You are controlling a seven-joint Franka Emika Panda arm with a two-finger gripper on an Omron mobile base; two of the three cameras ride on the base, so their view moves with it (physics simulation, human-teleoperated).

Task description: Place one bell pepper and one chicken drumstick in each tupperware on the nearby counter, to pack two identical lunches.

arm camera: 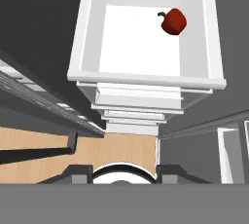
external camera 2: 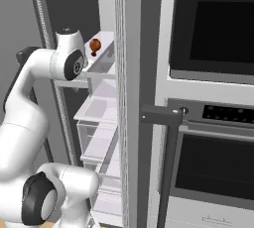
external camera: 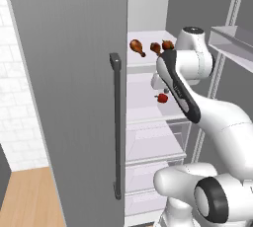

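Now I have the arm reaching into the open fridge point(external camera: 148, 102).
One red bell pepper point(arm camera: 173, 21) sits alone on a white shelf point(arm camera: 136, 43) under my hand camera (I cannot tell if the jaws are apart or together). Three chicken drumsticks point(external camera: 138, 47) lie on the shelf above.

The arm point(external camera: 217, 117) has smooth, rounded glossy white shells, dark grey round joint caps and a dark strip along one link.
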